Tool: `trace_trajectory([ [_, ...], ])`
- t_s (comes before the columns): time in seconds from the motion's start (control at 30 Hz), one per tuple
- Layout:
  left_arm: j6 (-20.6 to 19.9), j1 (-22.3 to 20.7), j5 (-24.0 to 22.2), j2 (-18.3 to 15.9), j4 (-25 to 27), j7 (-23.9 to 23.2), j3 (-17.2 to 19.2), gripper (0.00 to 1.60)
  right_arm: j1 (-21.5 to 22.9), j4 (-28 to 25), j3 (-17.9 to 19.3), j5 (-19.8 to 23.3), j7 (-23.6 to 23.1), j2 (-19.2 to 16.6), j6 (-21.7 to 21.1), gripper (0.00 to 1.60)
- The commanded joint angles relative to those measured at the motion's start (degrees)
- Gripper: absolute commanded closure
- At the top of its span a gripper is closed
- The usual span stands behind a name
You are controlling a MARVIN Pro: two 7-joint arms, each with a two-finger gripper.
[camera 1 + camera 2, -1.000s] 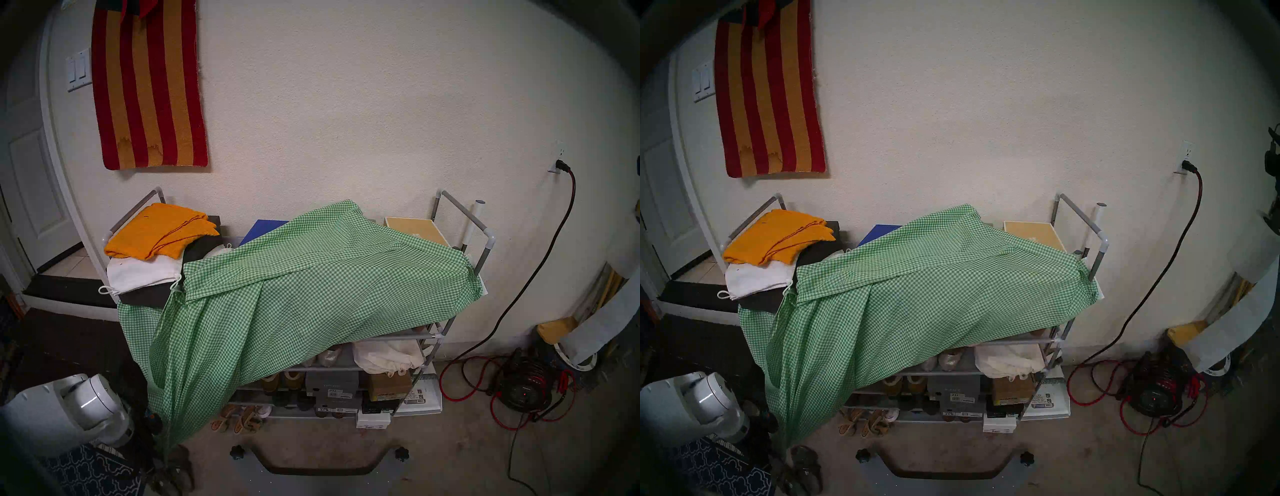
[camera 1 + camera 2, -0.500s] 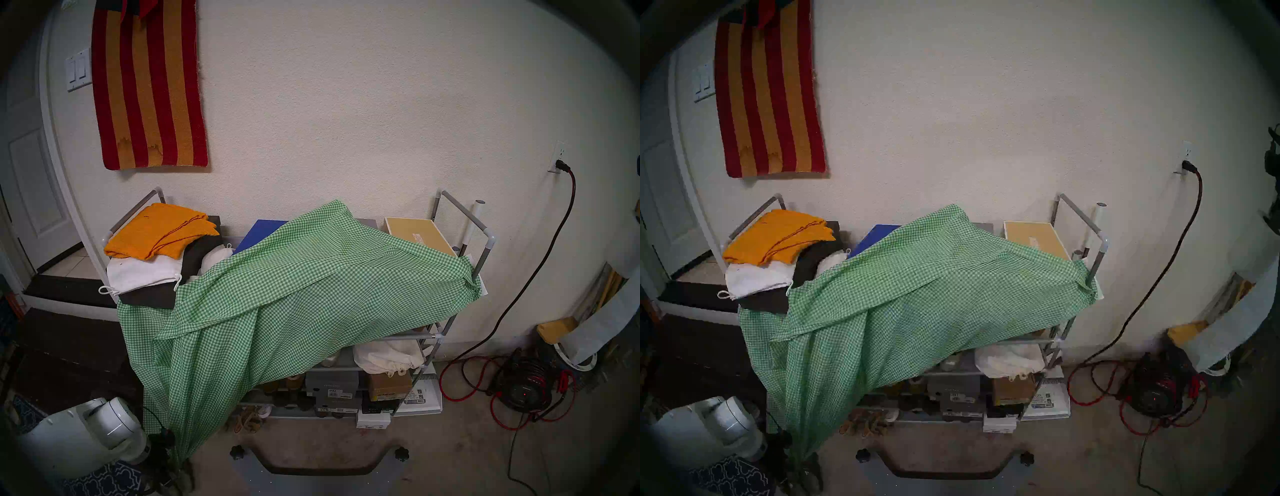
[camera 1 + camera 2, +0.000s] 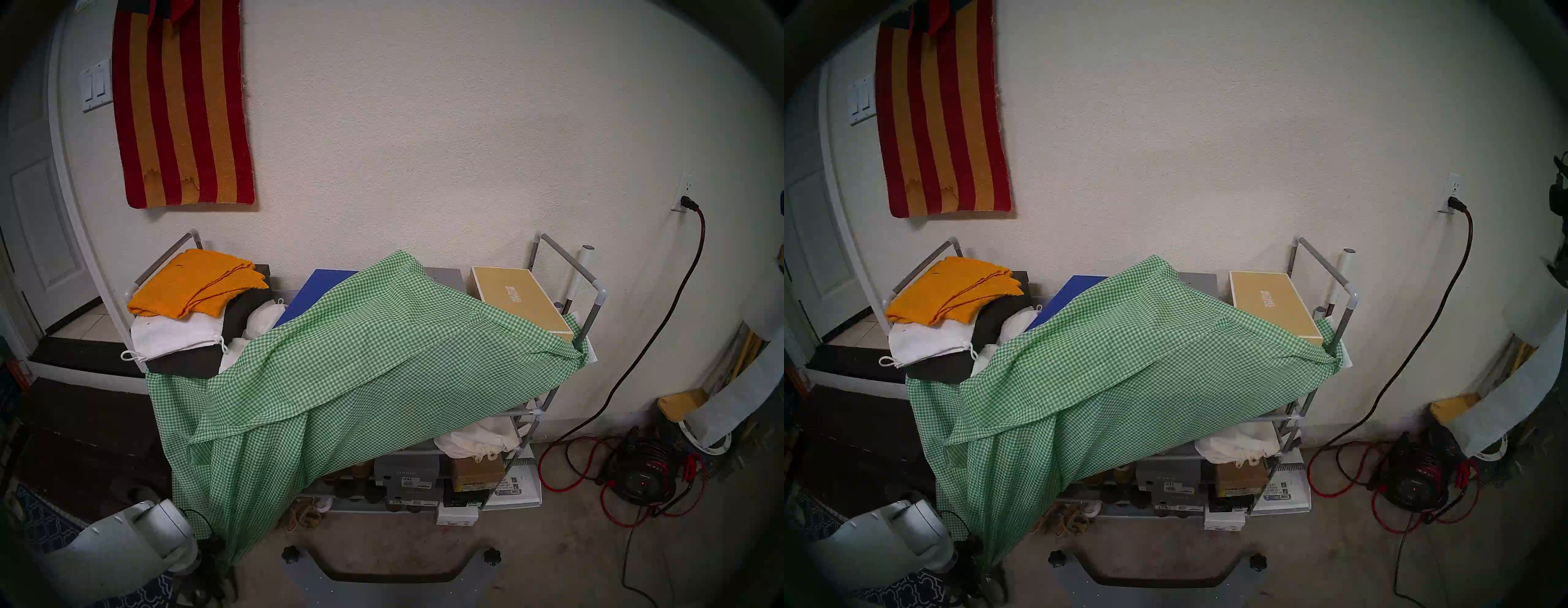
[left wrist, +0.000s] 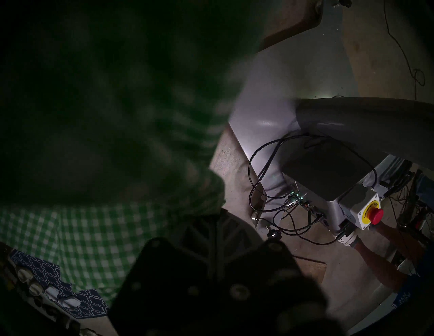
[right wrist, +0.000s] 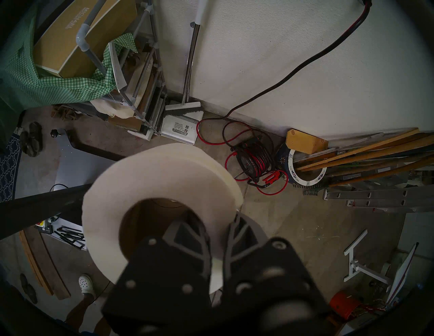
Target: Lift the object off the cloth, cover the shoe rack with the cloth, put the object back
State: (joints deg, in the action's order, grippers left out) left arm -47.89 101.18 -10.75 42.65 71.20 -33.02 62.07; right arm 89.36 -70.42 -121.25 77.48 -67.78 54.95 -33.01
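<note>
Head view | cloth (image 3: 365, 382) dragged lower, tan box (image 3: 519, 301) uncovered | left fingers (image 4: 218, 225) clamp cloth

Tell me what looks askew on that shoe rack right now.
The gingham cloth lies skewed across the shoe rack: bunched at the right front post and drooping to the floor at the left front, where the left gripper pinches it. The orange cloth, blue box and tan box on top remain uncovered.

Soft, even room light fills both head views, with dark fisheye rims bending the edges. The left wrist view is dim, the cloth (image 4: 98, 112) a near, blurred mass.
</note>
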Motion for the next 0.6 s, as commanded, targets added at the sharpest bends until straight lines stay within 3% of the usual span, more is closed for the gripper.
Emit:
trace_trajectory([
  [0.0,-0.82,-4.47,2.10,4.04,-6.13,1.19,-2.20,1.60,-0.02,-0.08,0.06,-0.07,-0.07,0.13,0.09,1.60],
  [0.57,-1.40,-12.22,6.51,10.58,-23.16,3.72,-7.35,1.60,-0.02,-0.14,-0.04,0.17,0.12,0.20,0.09,1.60],
])
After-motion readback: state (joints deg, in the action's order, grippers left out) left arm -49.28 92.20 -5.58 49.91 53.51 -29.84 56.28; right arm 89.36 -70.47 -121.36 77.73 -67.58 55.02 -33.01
